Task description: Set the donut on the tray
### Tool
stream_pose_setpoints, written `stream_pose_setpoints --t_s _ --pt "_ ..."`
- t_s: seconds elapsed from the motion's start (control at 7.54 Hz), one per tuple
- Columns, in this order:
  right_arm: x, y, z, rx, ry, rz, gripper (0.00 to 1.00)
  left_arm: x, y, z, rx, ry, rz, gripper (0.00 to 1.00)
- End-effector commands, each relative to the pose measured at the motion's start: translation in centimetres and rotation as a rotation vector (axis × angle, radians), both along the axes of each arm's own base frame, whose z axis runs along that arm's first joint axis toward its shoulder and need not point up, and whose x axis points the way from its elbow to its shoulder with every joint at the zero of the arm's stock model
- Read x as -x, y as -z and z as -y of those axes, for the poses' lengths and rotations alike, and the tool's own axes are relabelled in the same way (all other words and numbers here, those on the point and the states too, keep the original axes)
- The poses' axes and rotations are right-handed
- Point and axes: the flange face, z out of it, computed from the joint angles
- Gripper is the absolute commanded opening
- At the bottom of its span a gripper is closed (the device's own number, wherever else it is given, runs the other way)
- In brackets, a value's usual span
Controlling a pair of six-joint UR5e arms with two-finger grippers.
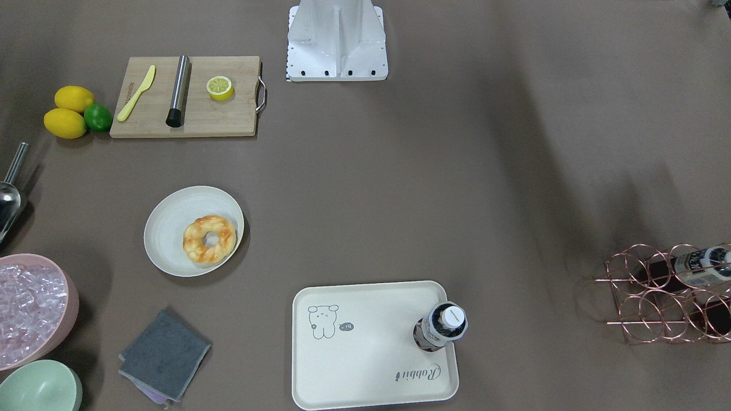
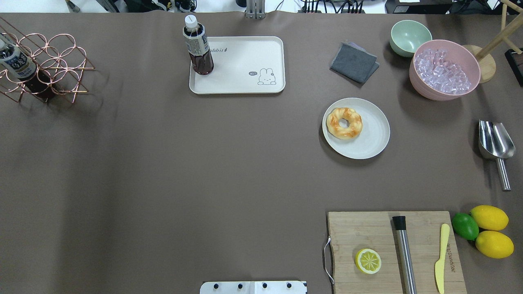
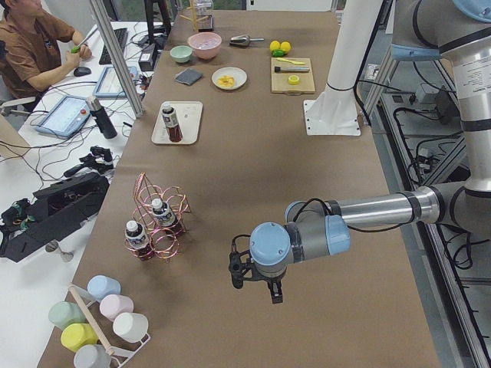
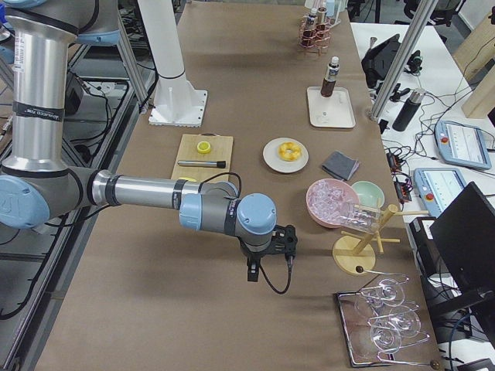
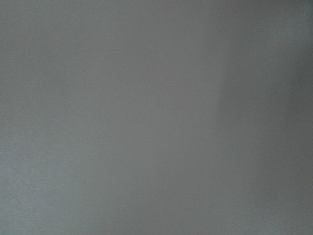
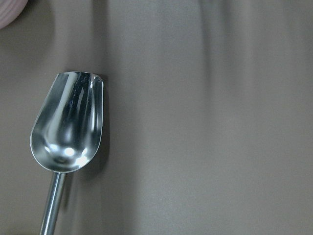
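The donut (image 1: 209,239) is a golden twisted ring with orange-brown patches, lying on a round off-white plate (image 1: 169,228); it also shows in the overhead view (image 2: 344,123). The cream bunny tray (image 1: 365,365) lies apart from the plate, with a dark drink bottle (image 1: 442,326) standing on one corner; the tray's bare part (image 2: 245,61) faces the plate. My left gripper (image 3: 255,285) hangs over bare table far from both, beyond the wire rack. My right gripper (image 4: 271,261) hovers over the metal scoop (image 6: 68,125). I cannot tell whether either is open or shut.
A wooden cutting board (image 2: 367,232) holds a halved lemon (image 2: 368,261), a steel rod and a yellow knife. Two lemons and a lime (image 2: 465,226) lie beside it. A pink ice bowl (image 2: 444,69), green bowl (image 2: 410,37), grey cloth (image 2: 353,62) and copper wire rack (image 2: 45,67) ring the table.
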Motion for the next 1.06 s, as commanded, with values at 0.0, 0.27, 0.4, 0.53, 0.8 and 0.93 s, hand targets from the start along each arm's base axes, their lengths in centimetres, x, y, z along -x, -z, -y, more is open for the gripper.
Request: stream_pose_setpoints --t_s 0.0,0.27,0.4,0.53,0.8,0.93 --pt "0.0 -0.2 -0.8 -0.011 -0.002 -0.001 1.0 -0.1 -0.2 -0.6 0.008 -0.001 -0.001 0.98" --pt "0.0 -0.7 -0.9 0.007 -0.012 0.002 1.0 -0.1 -0.4 -1.0 0.012 -0.001 -0.003 0.98" --pt "-0.1 -0.7 -0.9 0.012 -0.019 0.005 1.0 -0.1 -0.3 -0.9 0.011 -0.001 -0.002 0.98" --pt "-0.1 -0.2 -0.8 0.003 -0.021 0.012 1.0 -0.2 -0.3 -0.9 0.011 -0.004 -0.002 0.98" --pt "0.3 1.1 0.1 -0.026 -0.011 0.016 1.0 -0.2 -0.3 -0.8 0.009 -0.004 -0.002 0.98" --pt "1.7 2.3 1.4 -0.049 0.02 0.021 1.0 -0.2 -0.3 -0.9 0.011 -0.004 -0.002 0.98"
